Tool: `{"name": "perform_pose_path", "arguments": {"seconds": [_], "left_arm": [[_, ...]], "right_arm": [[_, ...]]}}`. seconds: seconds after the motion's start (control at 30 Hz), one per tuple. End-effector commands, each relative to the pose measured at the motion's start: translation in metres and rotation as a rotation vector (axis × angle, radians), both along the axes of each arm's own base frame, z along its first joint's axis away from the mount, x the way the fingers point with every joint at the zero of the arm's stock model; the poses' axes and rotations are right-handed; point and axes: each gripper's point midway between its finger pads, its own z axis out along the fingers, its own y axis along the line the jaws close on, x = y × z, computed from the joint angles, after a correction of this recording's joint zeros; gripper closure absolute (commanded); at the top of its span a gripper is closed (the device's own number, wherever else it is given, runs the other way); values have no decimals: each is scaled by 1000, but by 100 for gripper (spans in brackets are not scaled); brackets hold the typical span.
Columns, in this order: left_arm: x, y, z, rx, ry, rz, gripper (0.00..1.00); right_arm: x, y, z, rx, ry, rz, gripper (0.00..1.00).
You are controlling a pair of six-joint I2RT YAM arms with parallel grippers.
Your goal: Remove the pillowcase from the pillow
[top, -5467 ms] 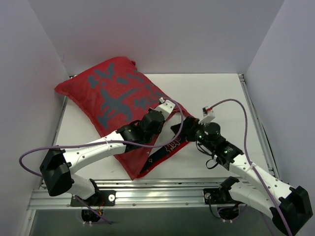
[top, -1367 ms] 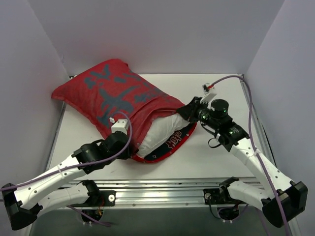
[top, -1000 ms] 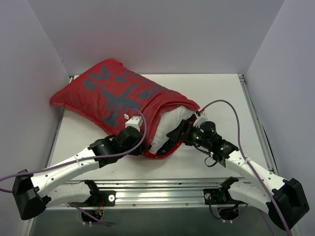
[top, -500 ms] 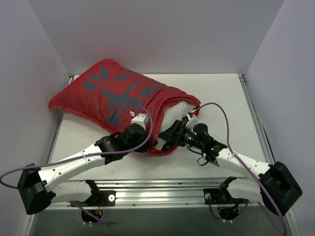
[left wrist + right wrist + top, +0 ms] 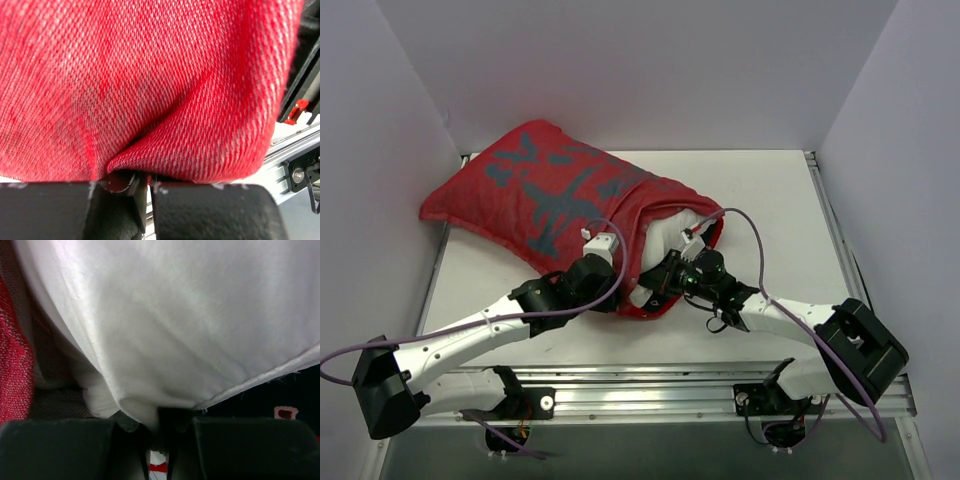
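At mouth edge: left fingers (image 5: 210, 212) grip pillowcase (image 5: 550, 190), right fingers (image 5: 250, 450) pillow (image 5: 190, 325).

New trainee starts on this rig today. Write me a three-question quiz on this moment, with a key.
1. True or false: the pillow lies fully out of the pillowcase.
2. The right gripper is shut on: A the pillowcase, B the pillow, C nothing.
3. Fill in: the left gripper pinches a fold of the ____.
Key: 1 false, only its white end shows at the open mouth; 2 B; 3 pillowcase.
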Motion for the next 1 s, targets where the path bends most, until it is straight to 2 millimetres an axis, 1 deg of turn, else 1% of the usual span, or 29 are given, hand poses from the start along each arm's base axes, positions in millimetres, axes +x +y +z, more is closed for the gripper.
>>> {"name": "perform_pose_path", "arguments": {"seconds": [0.0, 0.03, 0.07, 0.1, 0.13, 0.17, 0.2, 0.23, 0.27, 0.3, 0.47, 0.53, 0.57, 0.63, 0.77, 0.83, 0.87, 0.97], "left_arm": [[8, 12, 23, -44, -72, 67, 97], [6, 15, 23, -45, -67, 70, 96], [3, 19, 20, -34, -57, 69, 96], [0, 21, 24, -47, -58, 71, 95], [-2, 22, 25, -51, -53, 64, 93], [-6, 26, 22, -43, -43, 61, 92], [-8, 27, 26, -55, -46, 57, 92], [-10, 29, 26, -56, -44, 54, 91], [-13, 30, 26, -57, -36, 48, 90], [-14, 31, 27, -63, -38, 46, 90], [-17, 43, 23, -32, -41, 64, 90], [-17, 44, 25, -38, -46, 63, 90], [-18, 44, 29, -54, -55, 60, 90], [-20, 41, 32, -74, -64, 33, 90], [-20, 35, 40, -118, -99, 1, 90], [-19, 37, 37, -105, -102, 6, 90], [-19, 38, 34, -94, -98, 12, 90], [-20, 41, 29, -80, -89, 15, 91]], "right_arm": [[10, 12, 37, 34, -108, 13, 100], [13, 11, 40, 28, -117, 5, 100], [14, 9, 37, 4, -120, 1, 100], [19, 8, 46, 3, -140, -16, 100], [22, 6, 48, -8, -149, -28, 100], [23, 4, 46, -38, -152, -31, 100], [29, 4, 54, -43, -172, -47, 100], [31, 2, 55, -54, -180, -53, 100], [32, 1, 52, -82, -181, -53, 100], [35, 1, 58, -85, -195, -61, 100], [41, -1, 61, -111, -208, -69, 100], [44, -6, 60, -124, -206, -84, 100], [45, -8, 59, -130, -205, -89, 100], [49, -13, 59, -136, -209, -104, 100], [53, -15, 57, -161, -215, -107, 100], [54, -15, 57, -166, -217, -107, 100], [54, -14, 60, -164, -223, -106, 100], [58, -19, 60, -180, -225, -117, 100]]}}
